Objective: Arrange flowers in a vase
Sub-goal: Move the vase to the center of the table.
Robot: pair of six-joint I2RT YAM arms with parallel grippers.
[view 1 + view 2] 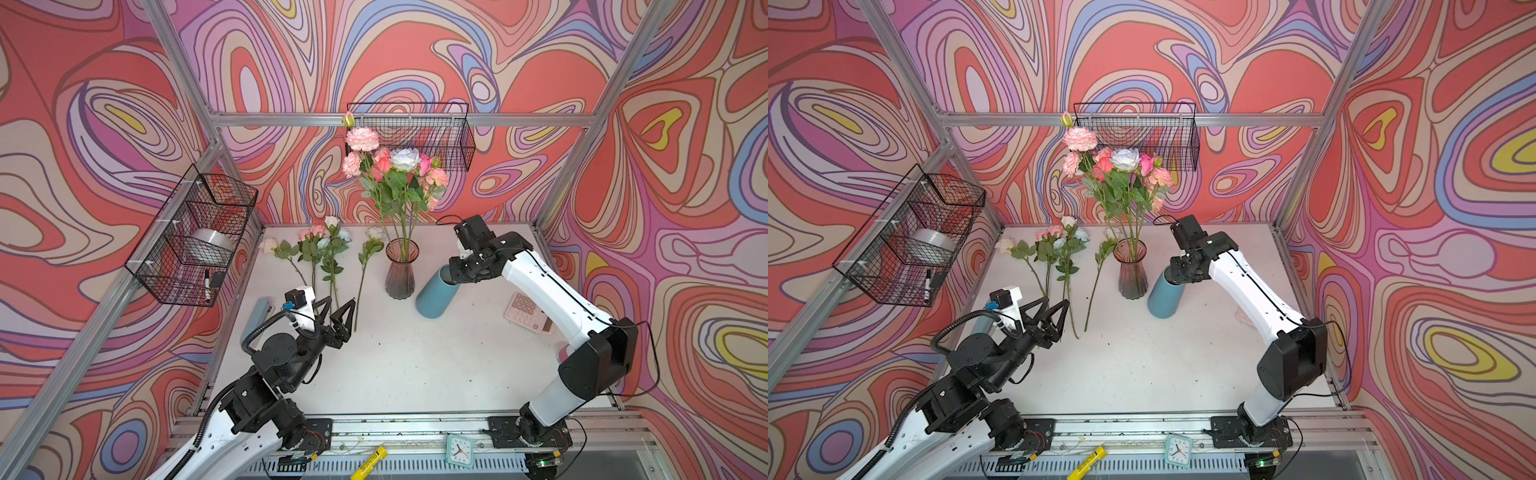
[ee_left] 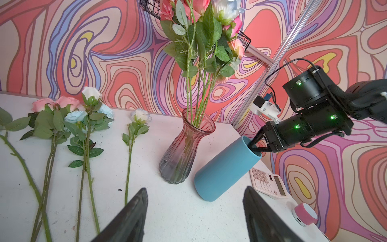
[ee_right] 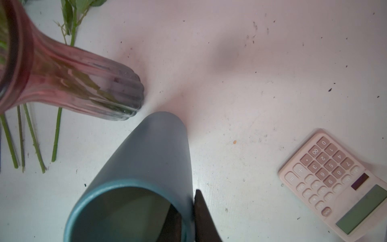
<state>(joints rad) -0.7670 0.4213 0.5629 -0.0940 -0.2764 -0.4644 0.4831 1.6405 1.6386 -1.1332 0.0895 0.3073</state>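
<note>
**Right arm tips blue vase by its rim as loose stems wait**

The right gripper (image 2: 254, 146) is clamped on the rim of the blue vase (image 1: 434, 297), one finger inside the mouth and one outside. The cylinder leans steeply: its long axis runs from a base that appears to rest on the table (image 1: 415, 365), just beside the glass vase (image 1: 401, 270), up to a mouth that points toward the right arm. The glass vase stands upright near the back of the table and already holds a bouquet (image 1: 395, 166), blooms high, stems vertical.

The left gripper (image 1: 342, 300) hovers with jaws spread and nothing in them, over the near ends of the loose flowers (image 1: 328, 249). These lie flat on the left half of the table, roughly parallel, blooms toward the back wall and cut ends toward the robot.

The step in hand looks like handling the blue vase, either standing it up or clearing it aside; which one cannot be told. The next move likely calls for a steady pivot on the base edge without nudging the glass vase or the calculator (image 1: 525, 311) nearby.
</note>
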